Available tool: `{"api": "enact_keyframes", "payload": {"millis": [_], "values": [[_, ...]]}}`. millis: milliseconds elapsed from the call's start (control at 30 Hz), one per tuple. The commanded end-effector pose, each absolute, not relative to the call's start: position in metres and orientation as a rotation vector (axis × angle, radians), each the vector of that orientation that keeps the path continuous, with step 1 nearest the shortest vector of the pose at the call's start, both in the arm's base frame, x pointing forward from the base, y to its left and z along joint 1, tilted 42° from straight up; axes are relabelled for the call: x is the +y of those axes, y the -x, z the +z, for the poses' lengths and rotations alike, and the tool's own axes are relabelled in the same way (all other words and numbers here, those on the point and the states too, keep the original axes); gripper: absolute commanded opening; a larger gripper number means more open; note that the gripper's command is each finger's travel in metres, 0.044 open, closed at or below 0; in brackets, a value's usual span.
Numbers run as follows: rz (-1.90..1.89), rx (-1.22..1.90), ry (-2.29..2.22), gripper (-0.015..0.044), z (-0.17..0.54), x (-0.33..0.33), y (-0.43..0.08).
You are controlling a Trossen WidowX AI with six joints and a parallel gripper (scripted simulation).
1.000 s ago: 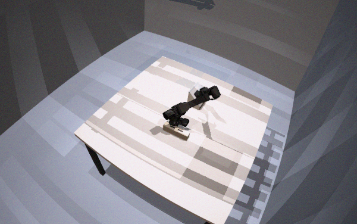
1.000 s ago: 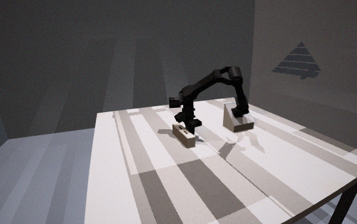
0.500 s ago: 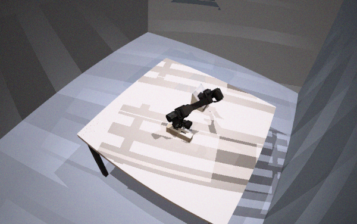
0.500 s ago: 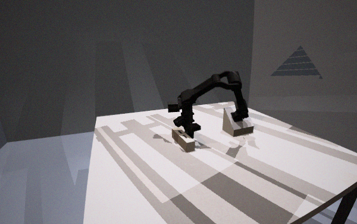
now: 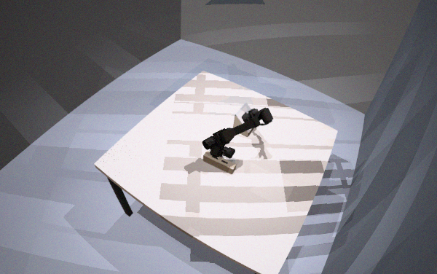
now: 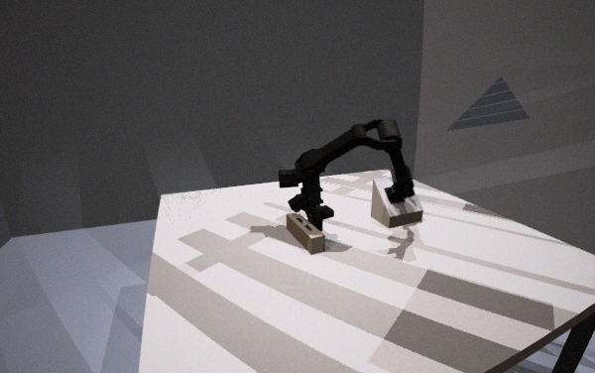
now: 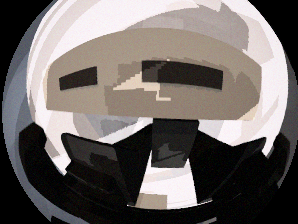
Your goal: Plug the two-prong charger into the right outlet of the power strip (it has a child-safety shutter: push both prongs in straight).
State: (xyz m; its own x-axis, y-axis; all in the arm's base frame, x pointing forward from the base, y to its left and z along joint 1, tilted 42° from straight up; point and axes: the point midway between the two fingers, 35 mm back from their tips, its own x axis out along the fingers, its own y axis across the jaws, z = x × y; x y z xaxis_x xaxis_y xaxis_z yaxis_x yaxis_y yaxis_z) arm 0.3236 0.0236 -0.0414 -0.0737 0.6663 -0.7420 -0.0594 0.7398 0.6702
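The gripper (image 7: 156,163) is clamping the dark two-prong charger (image 7: 174,141) right over the power strip (image 7: 156,86), hanging at six o'clock of the right outlet (image 7: 182,75), and any tilt is risking prongs jamming on the shutter.

The arm (image 6: 347,144) is matte black all over, built of thick rounded links joined by fat cylindrical joints. The tool (image 6: 311,210) is equally black and blocky, with flat, squared fingers. No cables, screws or markings can be made out.
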Motion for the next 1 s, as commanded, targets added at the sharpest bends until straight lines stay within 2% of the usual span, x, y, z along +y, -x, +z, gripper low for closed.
{"api": "enact_keyframes", "payload": {"millis": [0, 967], "values": [[0.643, 1.522, -0.505, 0.0, -0.041, 0.0243, -0.3318], [0.643, 1.522, -0.505, 0.0, -0.0415, 0.0255, -0.3372]]}}
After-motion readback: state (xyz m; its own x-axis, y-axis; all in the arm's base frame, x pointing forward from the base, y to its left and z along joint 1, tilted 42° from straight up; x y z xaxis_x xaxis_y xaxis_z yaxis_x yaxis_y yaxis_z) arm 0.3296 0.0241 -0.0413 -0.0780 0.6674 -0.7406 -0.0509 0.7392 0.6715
